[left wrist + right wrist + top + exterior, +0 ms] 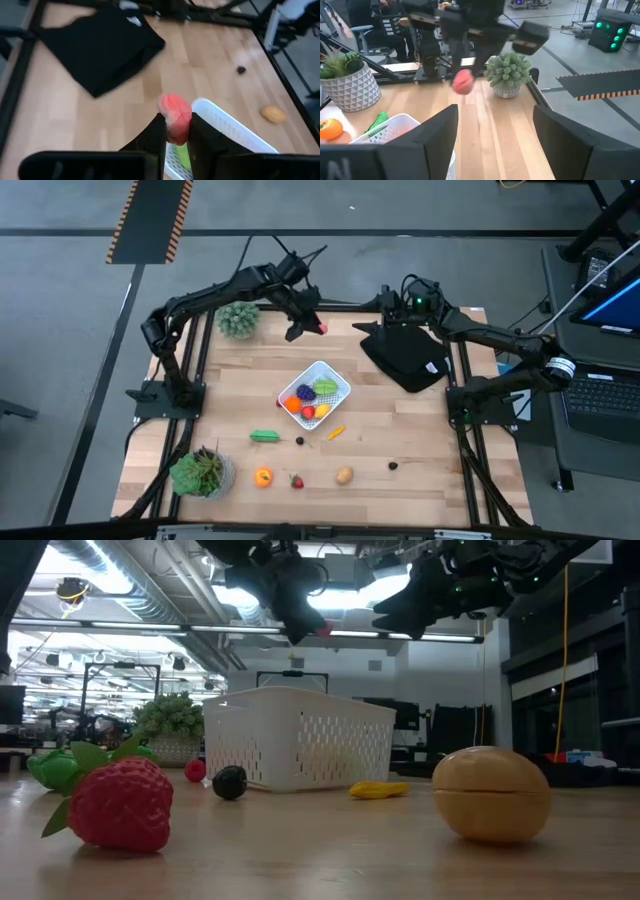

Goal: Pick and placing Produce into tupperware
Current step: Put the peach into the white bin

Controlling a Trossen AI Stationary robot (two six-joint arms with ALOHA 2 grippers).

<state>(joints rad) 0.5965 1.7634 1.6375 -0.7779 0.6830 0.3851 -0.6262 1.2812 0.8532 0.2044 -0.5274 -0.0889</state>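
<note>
From above, I take the white tupperware (315,393) as my landmark. My left gripper (312,326) hangs in the air beyond its far edge, fingers clamped on a small red piece of produce (322,327). My right gripper (392,308) waits off to the far right of the tupperware, above the black cloth (405,354), its fingers apart and holding nothing. Several pieces already sit inside the tupperware; a green one (265,436), an orange one (263,476), a strawberry (296,480) and a tan one (344,475) lie on the table on its near side.

At table height, the red piece (322,629) is high above the tupperware (300,745). If I release from that height, I judge it could bounce off the rim or the pile inside and roll out.

Through the left wrist, the red piece (175,116) is pinched near the fingertips (157,131) and bulges out beyond them. The tupperware's rim (220,117) lies just past it, so I am not yet over the opening; letting go here would put the piece on the wood. The shallow pinch could also slip during travel.

From the right wrist, the red piece (462,81) hangs in front of a potted plant (508,73) beyond the tupperware (395,127). Any swing that way risks clipping the plant.
</note>
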